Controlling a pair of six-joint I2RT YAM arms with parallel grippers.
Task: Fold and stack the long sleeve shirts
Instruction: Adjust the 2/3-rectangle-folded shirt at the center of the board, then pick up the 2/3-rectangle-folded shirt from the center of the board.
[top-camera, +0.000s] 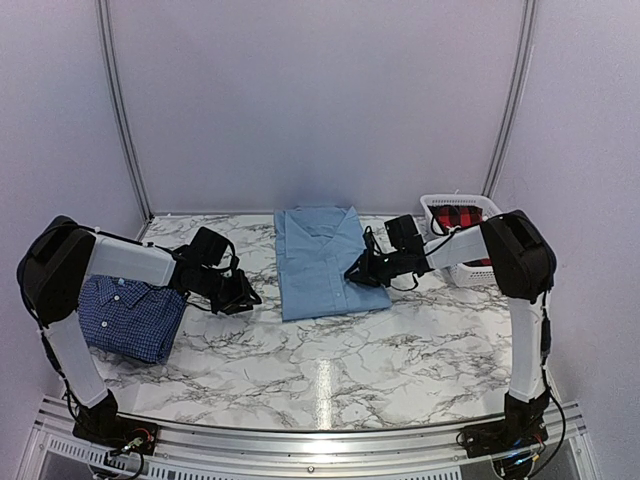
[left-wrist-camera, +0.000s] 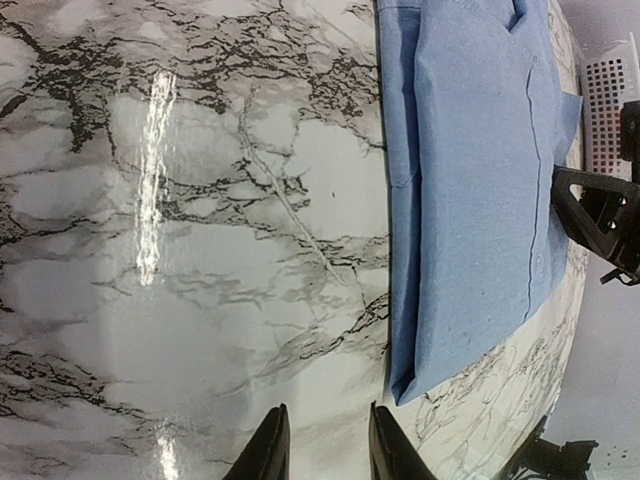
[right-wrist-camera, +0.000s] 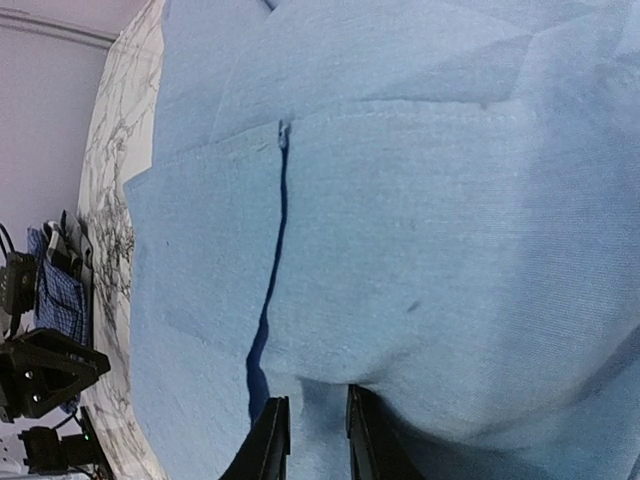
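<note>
The light blue long sleeve shirt (top-camera: 320, 265) lies folded flat, collar toward the back, in the middle of the table. It also fills the right wrist view (right-wrist-camera: 400, 200) and the right part of the left wrist view (left-wrist-camera: 480, 200). The dark blue checked shirt (top-camera: 130, 318) lies folded at the left edge, partly under my left arm. My right gripper (top-camera: 352, 272) sits low on the light blue shirt's right edge, its jaws (right-wrist-camera: 310, 435) slightly parted against a fold of cloth. My left gripper (top-camera: 245, 298) hovers open over bare marble left of that shirt, with nothing between its fingers (left-wrist-camera: 322, 440).
A white plastic basket (top-camera: 462, 225) holding red and black checked cloth (top-camera: 458, 218) stands at the back right, just behind my right arm. The marble table (top-camera: 330, 370) ends at white walls behind and a metal rail in front.
</note>
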